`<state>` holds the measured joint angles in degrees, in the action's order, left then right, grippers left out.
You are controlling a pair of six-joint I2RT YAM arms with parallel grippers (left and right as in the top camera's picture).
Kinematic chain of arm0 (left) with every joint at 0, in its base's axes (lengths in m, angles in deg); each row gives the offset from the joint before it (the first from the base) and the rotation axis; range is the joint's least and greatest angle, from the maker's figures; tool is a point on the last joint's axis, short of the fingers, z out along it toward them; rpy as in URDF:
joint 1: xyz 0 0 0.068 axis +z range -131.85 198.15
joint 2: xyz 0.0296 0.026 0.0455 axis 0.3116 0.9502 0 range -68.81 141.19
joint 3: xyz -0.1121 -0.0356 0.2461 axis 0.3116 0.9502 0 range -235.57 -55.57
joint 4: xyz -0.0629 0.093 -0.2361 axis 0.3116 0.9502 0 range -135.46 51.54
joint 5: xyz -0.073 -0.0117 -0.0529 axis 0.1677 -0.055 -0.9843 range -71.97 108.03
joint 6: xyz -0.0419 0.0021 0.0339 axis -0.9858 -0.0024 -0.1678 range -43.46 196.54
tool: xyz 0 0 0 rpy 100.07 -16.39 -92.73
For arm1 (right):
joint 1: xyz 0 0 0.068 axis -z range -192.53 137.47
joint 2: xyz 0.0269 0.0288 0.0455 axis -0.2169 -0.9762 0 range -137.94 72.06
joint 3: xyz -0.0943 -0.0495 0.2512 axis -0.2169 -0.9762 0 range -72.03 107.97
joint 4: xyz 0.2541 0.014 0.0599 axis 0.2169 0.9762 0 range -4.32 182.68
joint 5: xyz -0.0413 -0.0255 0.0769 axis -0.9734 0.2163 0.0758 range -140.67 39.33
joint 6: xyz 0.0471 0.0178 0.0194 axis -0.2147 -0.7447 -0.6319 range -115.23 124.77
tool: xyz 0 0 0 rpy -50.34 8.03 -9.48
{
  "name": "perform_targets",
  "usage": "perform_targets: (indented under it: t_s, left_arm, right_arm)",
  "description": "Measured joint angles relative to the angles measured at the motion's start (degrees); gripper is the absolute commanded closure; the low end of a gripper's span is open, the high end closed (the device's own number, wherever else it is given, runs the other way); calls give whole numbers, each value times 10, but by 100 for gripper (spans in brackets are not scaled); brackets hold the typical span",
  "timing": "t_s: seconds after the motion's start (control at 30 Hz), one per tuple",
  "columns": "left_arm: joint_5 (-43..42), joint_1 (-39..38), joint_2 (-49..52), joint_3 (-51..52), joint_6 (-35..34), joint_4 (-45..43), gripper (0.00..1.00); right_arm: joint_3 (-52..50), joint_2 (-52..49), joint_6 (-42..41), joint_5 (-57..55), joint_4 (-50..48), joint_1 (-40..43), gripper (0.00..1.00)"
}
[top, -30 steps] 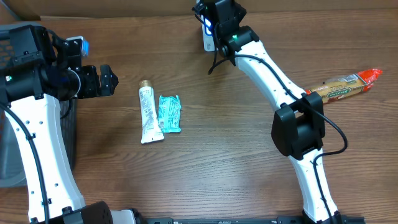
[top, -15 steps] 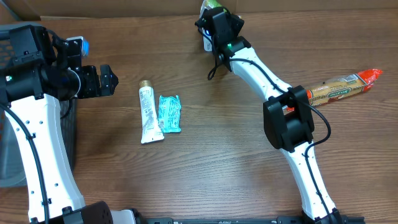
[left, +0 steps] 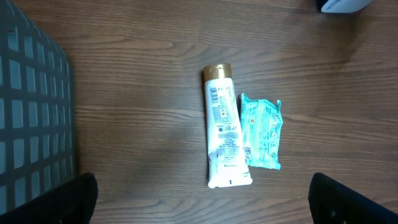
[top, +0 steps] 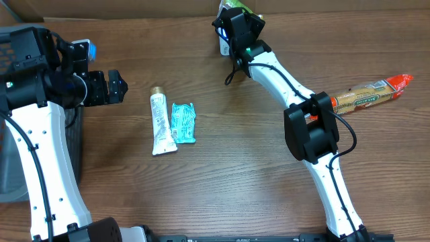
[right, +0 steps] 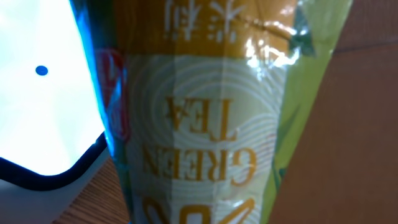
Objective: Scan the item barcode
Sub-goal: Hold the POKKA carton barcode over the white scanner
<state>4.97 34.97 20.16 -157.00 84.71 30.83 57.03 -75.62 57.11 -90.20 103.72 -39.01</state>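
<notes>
Overhead view: the right arm reaches across the wooden worktop [top: 222, 168] to its 12 o'clock edge, where the right hand [top: 232, 18] pinches a green and yellow tea packet [top: 228, 5] that projects beyond the hand toward 12 o'clock. The fingers themselves are hidden under the wrist housing. The right wrist view is filled by the packet, printed "GREEN TEA" and seen upside down. At its 9 o'clock side stands the lit white window of the scanner [right: 43, 93], black-rimmed and very close to the wrapper; contact cannot be confirmed. From above, the scanner sits just at 9 o'clock of the right hand. The left hand [top: 119, 85] is at the 9 o'clock side of the worktop, jaws spread wide and holding nothing, pointing toward 3 o'clock. Toward 4 o'clock of it lies a white tube [top: 160, 124] with a gold cap turned to 12 o'clock. A teal packet [top: 183, 122] rests against the tube's 3 o'clock side. A snack bar [top: 369, 94] in a tan wrapper with a red end lies at the 3 o'clock edge, well apart from both hands. A dark mesh basket [left: 31, 118] occupies the 9 o'clock margin of the left wrist view.
</notes>
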Motion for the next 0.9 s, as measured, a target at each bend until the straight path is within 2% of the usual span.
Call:
perform_targets:
  t_s: [0.9]
  left_arm:
    - [0, 0, 0, 0, 0, 0, 0]
  right_arm:
    - [-1, 0, 30, -83, 1, -6, 96]
